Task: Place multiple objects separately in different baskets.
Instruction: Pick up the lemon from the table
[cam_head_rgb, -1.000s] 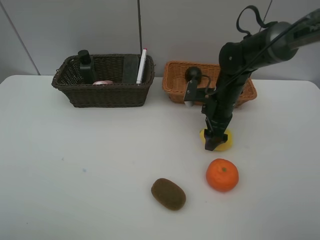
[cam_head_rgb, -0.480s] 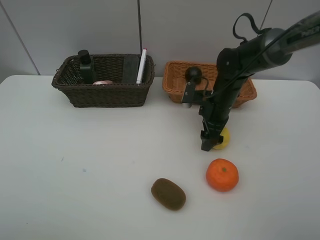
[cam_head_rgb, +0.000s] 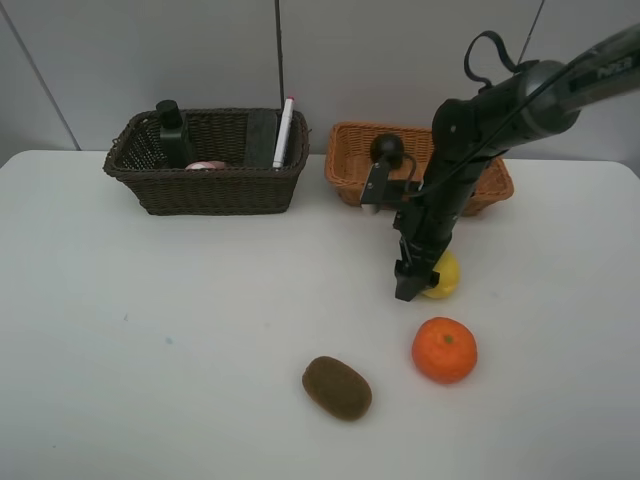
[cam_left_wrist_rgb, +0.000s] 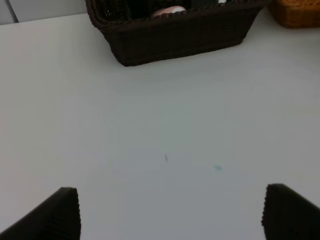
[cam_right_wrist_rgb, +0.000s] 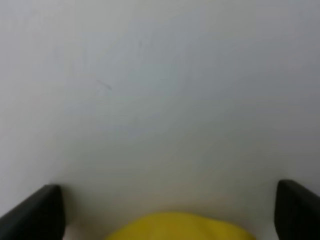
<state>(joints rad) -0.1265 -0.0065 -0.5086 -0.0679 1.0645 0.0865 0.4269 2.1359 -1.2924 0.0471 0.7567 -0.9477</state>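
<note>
The step in hand, as I read it, is the pick of the lemon (cam_head_rgb: 444, 276) with the right tool (cam_right_wrist_rgb: 165, 214). In the right wrist cam its two fingers are wide apart at both edges of the picture. The yellow fruit sits low between them and touches neither, so nothing is clamped yet. From the high cam the arm comes down steep just in front of the light tan basket (cam_head_rgb: 350, 172), and the lemon lies on the counter (cam_head_rgb: 150, 320) and seems partly beside the fingers, on their right side. I cannot tell from there how well it is centred. The left tool (cam_left_wrist_rgb: 175, 215) is also apart, with only bare counter between its fingers, and it looks toward the dark brown basket (cam_head_rgb: 205, 188). That basket already holds the pump bottle (cam_head_rgb: 170, 130), the pink bottle (cam_head_rgb: 206, 165), the eraser block (cam_head_rgb: 261, 137) and the marker (cam_head_rgb: 285, 128), which leans on the rim. The mangosteen (cam_head_rgb: 386, 148) is in the light tan basket, so approx. half of the work looks done. The orange (cam_head_rgb: 444, 350) and the kiwi (cam_head_rgb: 337, 388) wait on the counter nearer to the cam, the orange near the lemon, the kiwi more apart. Next move, imo: push the tool a bit more over the lemon so it sits deep between the fingers, then shut gently, because a round fruit can roll out. After that lift and carry it to the light tan basket.
</note>
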